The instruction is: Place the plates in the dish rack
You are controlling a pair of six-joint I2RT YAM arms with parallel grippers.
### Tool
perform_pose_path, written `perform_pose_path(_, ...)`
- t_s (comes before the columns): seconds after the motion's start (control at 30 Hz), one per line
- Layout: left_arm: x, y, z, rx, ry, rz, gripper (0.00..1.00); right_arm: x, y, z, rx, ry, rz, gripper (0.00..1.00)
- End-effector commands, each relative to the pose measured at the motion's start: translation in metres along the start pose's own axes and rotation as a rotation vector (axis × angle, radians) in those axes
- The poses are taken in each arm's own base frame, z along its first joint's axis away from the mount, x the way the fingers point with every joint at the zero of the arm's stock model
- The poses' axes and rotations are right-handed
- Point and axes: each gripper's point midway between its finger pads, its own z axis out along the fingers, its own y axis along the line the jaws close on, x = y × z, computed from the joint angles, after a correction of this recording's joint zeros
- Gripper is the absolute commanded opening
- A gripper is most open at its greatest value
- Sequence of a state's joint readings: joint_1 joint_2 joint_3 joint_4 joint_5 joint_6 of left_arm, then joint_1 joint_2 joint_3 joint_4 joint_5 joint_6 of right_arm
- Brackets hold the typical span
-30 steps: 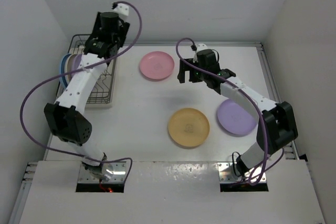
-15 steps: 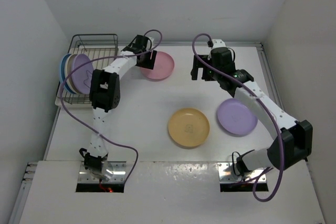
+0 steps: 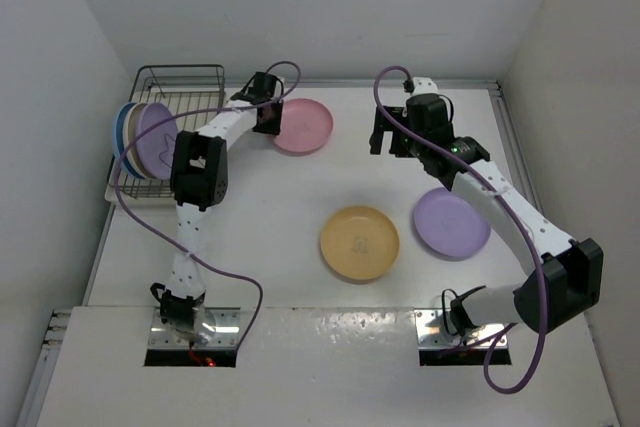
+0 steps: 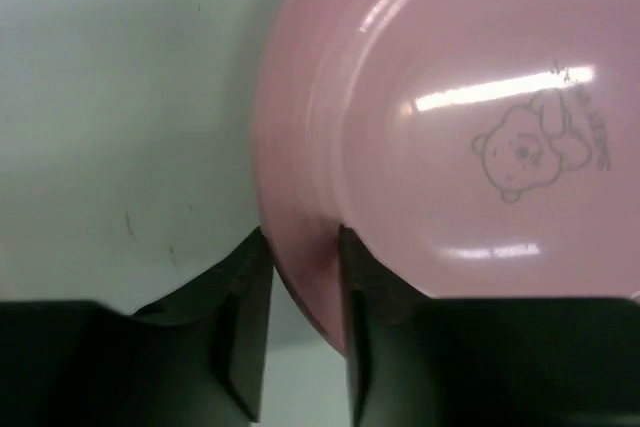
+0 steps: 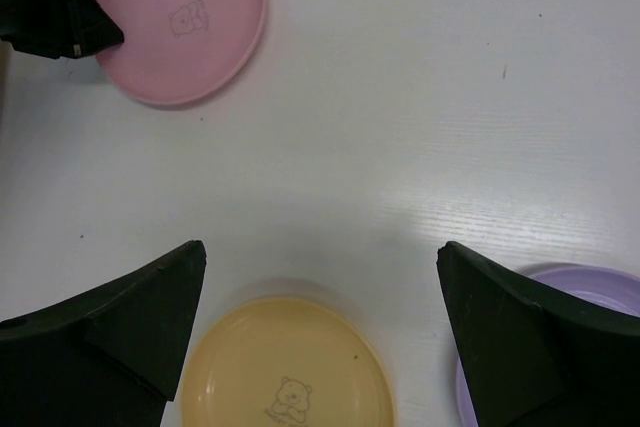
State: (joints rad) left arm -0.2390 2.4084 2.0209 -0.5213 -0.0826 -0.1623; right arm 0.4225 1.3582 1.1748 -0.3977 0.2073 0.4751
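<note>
White tabletop [image 3: 270, 217] under white walls. The pink plate [image 3: 300, 125] lies flat near the far edge, left of the middle. My left tool [image 4: 300, 242] is at its rim on the side facing the dish rack [image 3: 185, 72]. The fingers [image 4: 245, 327] sit one either side of that rim and look pressed to it, though I cannot tell whether the pinch is firm. The rack stands in the far left corner, just left of this plate, with four upright plates [image 3: 150, 137] in it. My left arm is the nearer one, so I judge the plate must go up, onto its edge, then leftward. My right tool [image 5: 320, 247] hangs with its fingers wide apart and empty, over bare tabletop between the pink plate, the orange plate [image 3: 359, 243] and the lavender plate [image 3: 452, 223].
</note>
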Motion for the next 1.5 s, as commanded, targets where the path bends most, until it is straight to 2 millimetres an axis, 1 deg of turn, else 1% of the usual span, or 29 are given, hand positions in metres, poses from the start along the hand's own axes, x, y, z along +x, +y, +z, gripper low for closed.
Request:
perform_pose_path(0.0, -0.013, 0.001, -0.009, 0.018, -0.042, -0.027, 0.29, -0.012, 0.006, -0.002, -0.014, -0.044, 0.018, 0.99)
perform_pose_path(0.03, -0.014, 0.007, -0.009, 0.013, -0.042, -0.034, 0.2, -0.012, 0.007, -0.003, -0.015, -0.044, 0.013, 0.99)
perform_pose_path(0.1, -0.027, 0.004, -0.023, 0.035, -0.073, -0.035, 0.0, -0.013, 0.007, -0.002, -0.017, -0.049, 0.008, 0.99)
perform_pose_path(0.13, -0.03, 0.004, -0.029, 0.035, -0.078, -0.019, 0.0, -0.013, 0.006, -0.002, -0.014, -0.052, -0.003, 0.99)
perform_pose_path(0.17, -0.042, 0.002, -0.04, 0.051, -0.108, -0.008, 0.0, -0.012, 0.005, -0.003, -0.012, -0.053, -0.007, 0.99)
perform_pose_path(0.2, -0.063, 0.001, -0.064, 0.064, -0.166, 0.001, 0.0, -0.014, 0.006, -0.003, -0.014, -0.065, -0.011, 0.99)
perform_pose_path(0.3, -0.103, 0.005, -0.11, 0.062, -0.278, 0.057, 0.0, -0.015, 0.004, -0.001, -0.013, -0.084, -0.022, 0.99)
perform_pose_path(0.33, -0.125, 0.007, -0.144, 0.06, -0.35, 0.075, 0.0, -0.019, 0.006, 0.0, -0.019, -0.102, -0.016, 0.99)
perform_pose_path(0.43, -0.151, 0.024, -0.202, -0.024, -0.454, 0.171, 0.0, -0.022, 0.009, 0.003, -0.036, -0.116, -0.02, 0.99)
perform_pose_path(0.47, -0.163, 0.033, -0.241, -0.069, -0.511, 0.242, 0.0, -0.021, 0.008, 0.004, -0.035, -0.116, -0.02, 0.99)
perform_pose_path(0.5, -0.169, 0.041, -0.259, -0.11, -0.538, 0.27, 0.0, -0.021, 0.012, 0.004, -0.049, -0.117, -0.024, 0.99)
perform_pose_path(0.53, -0.17, 0.061, -0.276, -0.197, -0.542, 0.279, 0.0, -0.022, 0.013, 0.005, -0.057, -0.124, -0.024, 0.99)
perform_pose_path(0.6, -0.172, 0.083, -0.307, -0.298, -0.55, 0.345, 0.0, -0.024, 0.017, 0.006, -0.074, -0.134, -0.024, 0.99)
perform_pose_path(0.63, -0.172, 0.101, -0.336, -0.383, -0.565, 0.377, 0.0, -0.019, 0.016, 0.01, -0.074, -0.126, -0.027, 0.99)
perform_pose_path(0.7, -0.168, 0.116, -0.362, -0.472, -0.558, 0.416, 0.0, -0.02, 0.019, 0.012, -0.089, -0.136, -0.022, 0.99)
perform_pose_path(0.73, -0.159, 0.13, -0.384, -0.56, -0.544, 0.413, 0.0, -0.014, 0.018, 0.014, -0.086, -0.122, -0.022, 0.99)
perform_pose_path(0.77, -0.154, 0.138, -0.394, -0.607, -0.526, 0.426, 0.0, -0.013, 0.018, 0.016, -0.09, -0.123, -0.018, 0.99)
perform_pose_path(0.83, -0.133, 0.163, -0.404, -0.72, -0.438, 0.455, 0.0, -0.011, 0.019, 0.018, -0.096, -0.117, -0.016, 0.99)
perform_pose_path(0.87, -0.127, 0.168, -0.42, -0.748, -0.439, 0.458, 0.0, -0.01, 0.021, 0.019, -0.104, -0.117, -0.017, 0.99)
perform_pose_path(0.93, -0.113, 0.183, -0.43, -0.81, -0.385, 0.48, 0.0, -0.008, 0.023, 0.021, -0.115, -0.111, -0.018, 0.99)
perform_pose_path(0.97, -0.102, 0.188, -0.43, -0.835, -0.348, 0.485, 0.0, -0.008, 0.023, 0.022, -0.118, -0.112, -0.023, 0.99)
perform_pose_path(1.03, -0.091, 0.195, -0.442, -0.866, -0.33, 0.492, 0.0, -0.008, 0.026, 0.022, -0.13, -0.113, -0.022, 0.99)
perform_pose_path(1.07, -0.082, 0.197, -0.436, -0.879, -0.298, 0.501, 0.0, -0.005, 0.025, 0.025, -0.129, -0.104, -0.023, 0.99)
perform_pose_path(1.1, -0.076, 0.202, -0.436, -0.897, -0.278, 0.502, 0.0, -0.003, 0.033, 0.023, -0.151, -0.104, -0.029, 0.99)
perform_pose_path(1.13, -0.074, 0.204, -0.443, -0.92, -0.287, 0.503, 0.0, -0.004, 0.028, 0.025, -0.14, -0.105, -0.022, 0.99)
perform_pose_path(1.17, -0.062, 0.211, -0.435, -0.94, -0.244, 0.507, 0.0, -0.003, 0.028, 0.025, -0.143, -0.102, -0.019, 0.99)
perform_pose_path(1.27, -0.057, 0.216, -0.434, -0.971, -0.262, 0.495, 0.0, 0.0, 0.028, 0.026, -0.146, -0.093, -0.022, 0.99)
perform_pose_path(1.37, -0.045, 0.216, -0.41, -0.961, -0.224, 0.521, 0.0, 0.001, 0.028, 0.025, -0.149, -0.09, -0.03, 0.99)
perform_pose_path(1.47, -0.046, 0.219, -0.408, -1.004, -0.233, 0.519, 0.0, 0.0, 0.027, 0.023, -0.146, -0.091, -0.033, 0.99)
